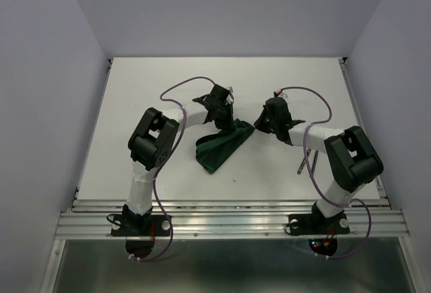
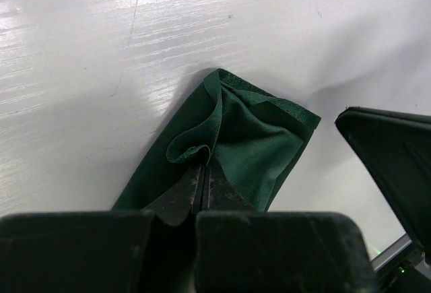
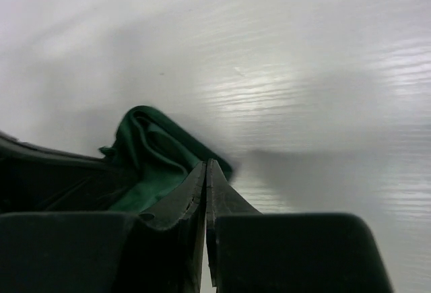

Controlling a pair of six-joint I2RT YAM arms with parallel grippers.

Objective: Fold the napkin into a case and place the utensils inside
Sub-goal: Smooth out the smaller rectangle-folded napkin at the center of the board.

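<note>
utensil (image 1: 300, 164) lying right of centre on the counter (image 1: 168, 84), partly hidden by the right arm (image 1: 347, 158) | napkin (image 1: 222, 146) lying folded narrow at mid-frame | left jaws pinching a raised napkin fold | right jaws standing nearly together, thin slit showing, napkin edge at their tips

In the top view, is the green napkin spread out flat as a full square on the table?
No: the napkin lies folded into a long narrow strip on the table.
</note>
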